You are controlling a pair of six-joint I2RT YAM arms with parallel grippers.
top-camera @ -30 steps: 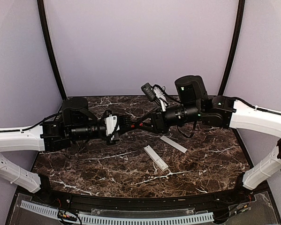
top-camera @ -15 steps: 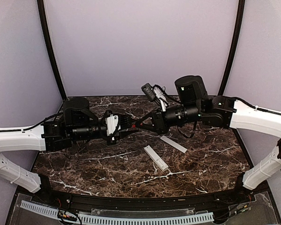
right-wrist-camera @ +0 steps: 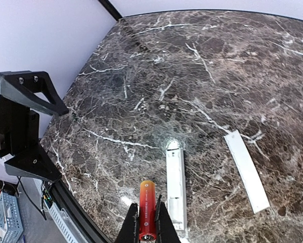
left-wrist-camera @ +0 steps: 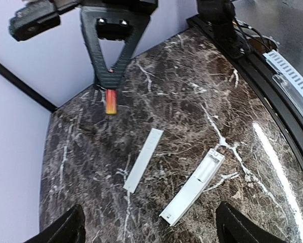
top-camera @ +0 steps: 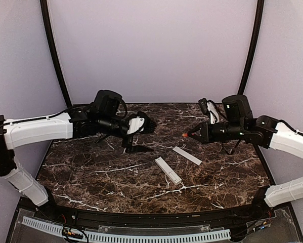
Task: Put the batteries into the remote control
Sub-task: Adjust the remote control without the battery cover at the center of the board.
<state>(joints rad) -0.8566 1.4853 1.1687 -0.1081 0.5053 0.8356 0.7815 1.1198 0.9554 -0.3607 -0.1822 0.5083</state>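
Note:
A red battery stands out from between my right gripper's fingers, which are shut on it above the table; it also shows as a red tip in the top view. The white remote control lies flat mid-table with its compartment open, just right of the battery in the right wrist view. My left gripper hangs open and empty to the left, facing the remote control and the right gripper with its battery.
A thin flat white strip lies on the marble beside the remote, to its right in the top view. The table's black front rail and a perforated cable tray run along the near edge.
The two grippers met at mid-table and have drawn apart. My left gripper opened and stayed near the middle; the right one closed and pulled right with the battery.

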